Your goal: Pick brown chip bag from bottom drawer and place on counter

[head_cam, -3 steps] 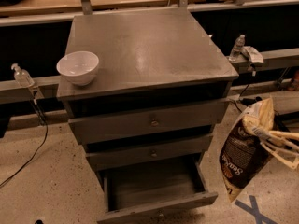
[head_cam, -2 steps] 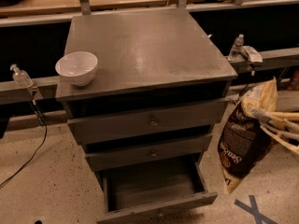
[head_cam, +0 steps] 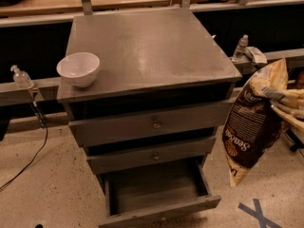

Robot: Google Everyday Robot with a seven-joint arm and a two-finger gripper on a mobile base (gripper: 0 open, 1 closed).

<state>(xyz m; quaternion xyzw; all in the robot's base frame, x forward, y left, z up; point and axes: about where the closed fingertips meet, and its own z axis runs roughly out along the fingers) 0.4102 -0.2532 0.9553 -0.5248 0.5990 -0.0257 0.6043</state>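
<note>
The shallow grey bottom drawer [head_cam: 152, 191] is left pulled out and emptied; to its right, the crinkly dark-brown chip bag with cream ends [head_cam: 247, 132] is clamped at its top by the pale two-finger gripper [head_cam: 280, 101] and is now held higher than a second ago. Its lower end is still hung below the scuffed grey counter [head_cam: 147, 51], so more lift is judged needed. A round white bowl [head_cam: 78, 69] is set at its left front corner, well apart.
</note>
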